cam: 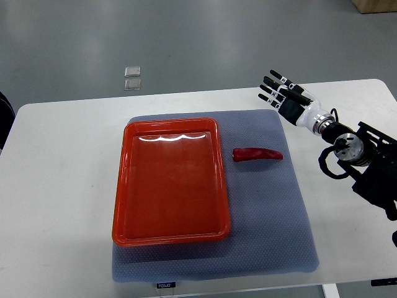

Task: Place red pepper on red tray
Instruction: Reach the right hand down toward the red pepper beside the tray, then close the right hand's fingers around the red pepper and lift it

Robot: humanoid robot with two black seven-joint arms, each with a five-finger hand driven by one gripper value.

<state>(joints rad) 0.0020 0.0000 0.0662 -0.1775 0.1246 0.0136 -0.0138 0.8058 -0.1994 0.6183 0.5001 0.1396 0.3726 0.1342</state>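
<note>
A red pepper (257,154) lies on the grey mat, just right of the red tray (124,186), pointing to the right. The tray is rectangular and holds nothing. My right hand (280,91) hovers above the mat's far right corner, up and right of the pepper, apart from it. Its fingers (273,81) are spread straight and hold nothing. Only a bit of the left arm shows, at the left edge.
A grey mat (273,230) covers the middle of the white table (56,186). Two small clear squares (132,77) lie on the floor beyond the table's far edge. The right arm's black joints (366,161) hang over the table's right side.
</note>
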